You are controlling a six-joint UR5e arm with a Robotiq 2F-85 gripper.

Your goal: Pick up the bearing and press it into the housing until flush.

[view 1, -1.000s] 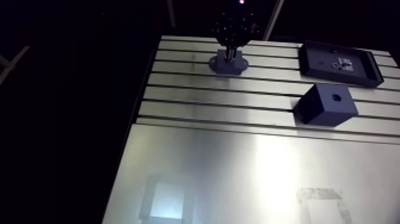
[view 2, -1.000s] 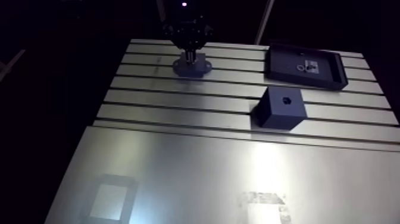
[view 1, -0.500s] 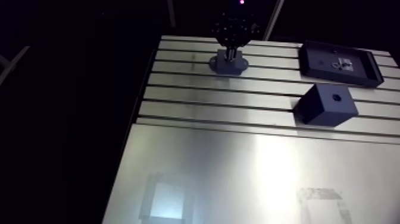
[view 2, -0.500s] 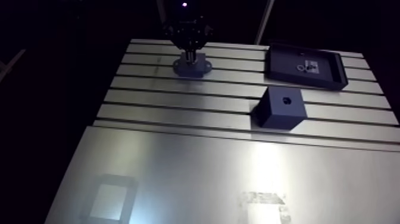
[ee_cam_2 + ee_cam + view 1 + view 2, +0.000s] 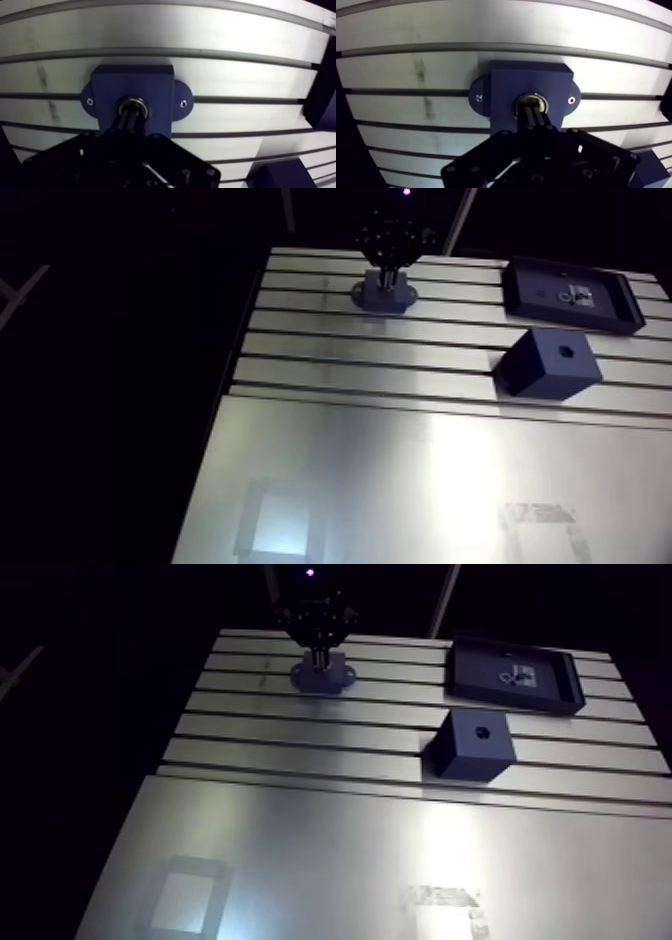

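Directly under your gripper (image 5: 532,111) sits the bearing (image 5: 528,97), in the bore of the blue housing (image 5: 531,77) on the slotted table (image 5: 436,30). The fingers are drawn together with their tips on the ring, and nothing shows clamped between them. The bore axis looks in line with the fingers, so your push likely goes straight down. Flushness cannot be read.
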